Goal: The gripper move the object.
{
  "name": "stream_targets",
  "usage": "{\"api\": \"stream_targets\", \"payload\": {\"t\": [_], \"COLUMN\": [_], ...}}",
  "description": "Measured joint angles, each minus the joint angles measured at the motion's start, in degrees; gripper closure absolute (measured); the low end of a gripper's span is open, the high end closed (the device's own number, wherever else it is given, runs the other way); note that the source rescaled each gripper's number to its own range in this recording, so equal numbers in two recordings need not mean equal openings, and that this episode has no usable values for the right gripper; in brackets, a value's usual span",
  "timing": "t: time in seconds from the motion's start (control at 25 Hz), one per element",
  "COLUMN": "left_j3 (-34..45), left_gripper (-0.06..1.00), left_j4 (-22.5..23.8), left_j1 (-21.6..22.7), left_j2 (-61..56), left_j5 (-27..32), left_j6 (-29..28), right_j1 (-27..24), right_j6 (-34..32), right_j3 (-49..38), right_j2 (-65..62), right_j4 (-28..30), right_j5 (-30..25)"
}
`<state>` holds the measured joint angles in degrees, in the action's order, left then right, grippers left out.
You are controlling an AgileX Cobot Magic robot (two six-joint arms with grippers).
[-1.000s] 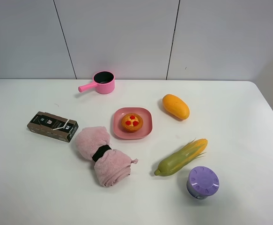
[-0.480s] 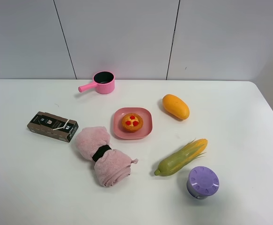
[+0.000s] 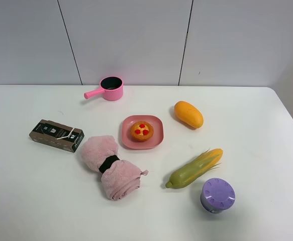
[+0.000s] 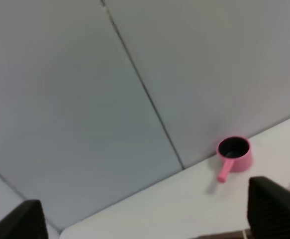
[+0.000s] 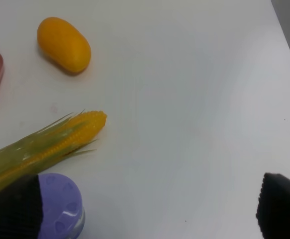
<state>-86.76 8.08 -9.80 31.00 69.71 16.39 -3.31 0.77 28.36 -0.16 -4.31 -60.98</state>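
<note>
The object, a small squat round container (image 3: 217, 195) with a lavender dotted lid and greyish sides, stands on the white table (image 3: 252, 130) at the front right, just in front of a corn cob (image 3: 194, 168). In the right wrist view the container (image 5: 62, 206) sits partly behind one black fingertip. My right gripper (image 5: 147, 211) is open and empty, with its fingers wide apart above the table beside the container. My left gripper (image 4: 149, 219) is open and empty and faces the back wall. Neither gripper shows in the exterior high view.
A pink saucepan (image 3: 111, 88) stands at the back and shows in the left wrist view (image 4: 234, 152). A pink plate (image 3: 156, 123) holds a tart (image 3: 141, 131). A mango (image 3: 188, 114), a rolled pink towel (image 3: 110, 166) and a black box (image 3: 56, 135) lie around it.
</note>
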Motion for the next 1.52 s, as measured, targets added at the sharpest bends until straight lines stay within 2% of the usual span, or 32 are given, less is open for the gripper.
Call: {"api": "stream_targets", "payload": {"t": [0.08,0.2,0.28,0.44,0.52,0.76,1.04,1.2,1.52], "left_j3": [4.0,9.3,12.4,19.9,24.1,38.7,54.1,57.5,57.6], "left_gripper": [0.55,0.55,0.55,0.55,0.55,0.55,0.55,0.55,0.55], "left_j4": [4.0,5.3,3.1,-5.4,-8.1,-9.1,-9.2,-9.0,-8.7], "left_j1": [0.0,0.0,0.0,0.0,0.0,0.0,0.0,0.0,0.0], "left_j2": [-4.9,-11.4,-15.2,-20.9,-22.6,-24.8,-25.2,-25.3,-25.3], "left_j5": [0.1,0.3,0.4,0.4,0.5,0.1,-6.6,-8.2,-9.1], "left_j6": [-2.4,-5.3,-7.8,-12.2,-14.1,-18.0,-19.7,-19.9,-19.9], "right_j1": [0.0,0.0,0.0,0.0,0.0,0.0,0.0,0.0,0.0], "right_j6": [0.0,0.0,0.0,0.0,0.0,0.0,0.0,0.0,0.0], "right_j3": [0.0,0.0,0.0,0.0,0.0,0.0,0.0,0.0,0.0], "right_j2": [0.0,0.0,0.0,0.0,0.0,0.0,0.0,0.0,0.0], "right_j4": [0.0,0.0,0.0,0.0,0.0,0.0,0.0,0.0,0.0], "right_j5": [0.0,0.0,0.0,0.0,0.0,0.0,0.1,0.1,0.1]}}
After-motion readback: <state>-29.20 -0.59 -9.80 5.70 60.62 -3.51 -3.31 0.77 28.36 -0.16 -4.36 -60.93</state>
